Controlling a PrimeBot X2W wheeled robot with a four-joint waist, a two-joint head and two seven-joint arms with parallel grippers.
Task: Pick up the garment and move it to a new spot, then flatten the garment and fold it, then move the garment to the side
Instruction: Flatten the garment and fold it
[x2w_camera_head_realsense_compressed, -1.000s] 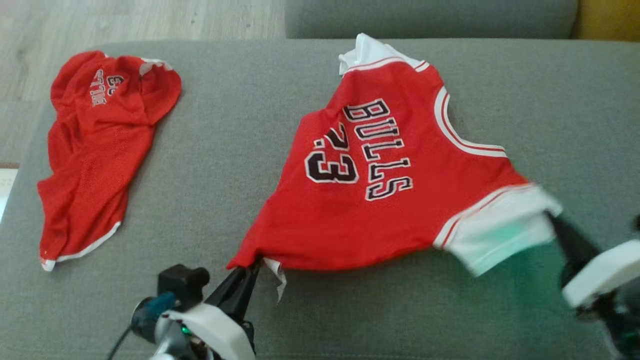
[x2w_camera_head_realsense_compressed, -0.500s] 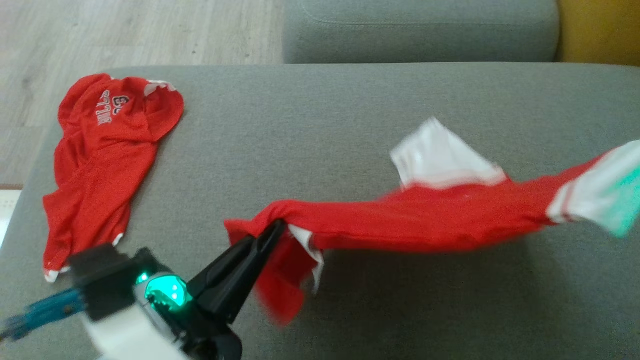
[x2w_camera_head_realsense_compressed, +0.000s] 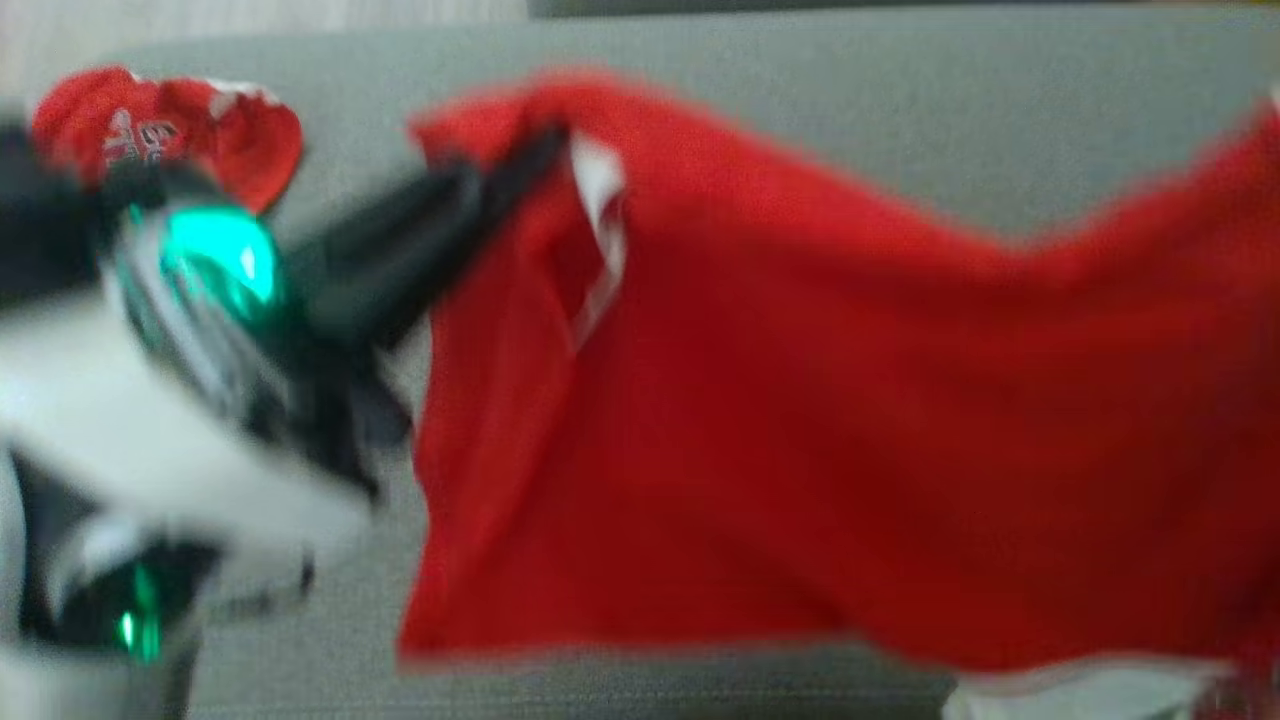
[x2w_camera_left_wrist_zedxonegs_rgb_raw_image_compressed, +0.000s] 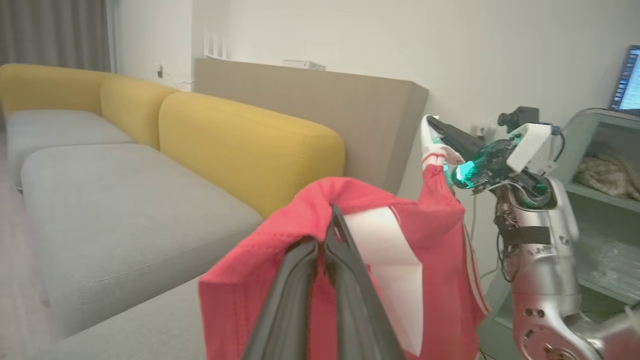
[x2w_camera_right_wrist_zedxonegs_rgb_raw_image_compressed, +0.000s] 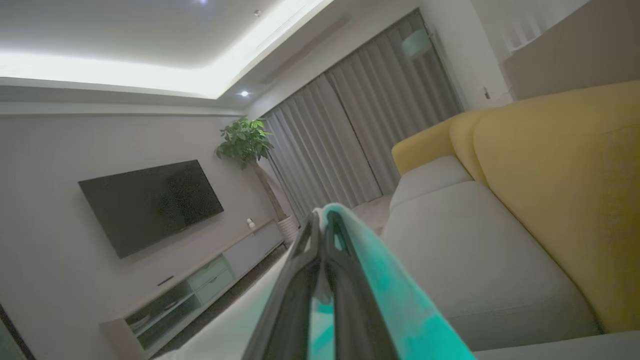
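Red mesh basketball jersey with white trim (x2w_camera_head_realsense_compressed: 800, 420) hangs over the grey fabric sofa seat (x2w_camera_head_realsense_compressed: 800, 50), spread between my two arms; I judge this lets it drape open for carrying to a new spot before flattening. Both arms are raised: left forearm (x2w_camera_head_realsense_compressed: 150, 440) slants up toward the cloth, right arm (x2w_camera_left_wrist_zedxonegs_rgb_raw_image_compressed: 540, 270) stands upright with its wrist bent toward it. Left gripper (x2w_camera_head_realsense_compressed: 540, 150) is clenched on a red corner beside a white flap, right gripper (x2w_camera_left_wrist_zedxonegs_rgb_raw_image_compressed: 431, 124) is clenched on the white striped edge; a second, crumpled red jersey (x2w_camera_head_realsense_compressed: 200, 130) lies apart at the seat's left.
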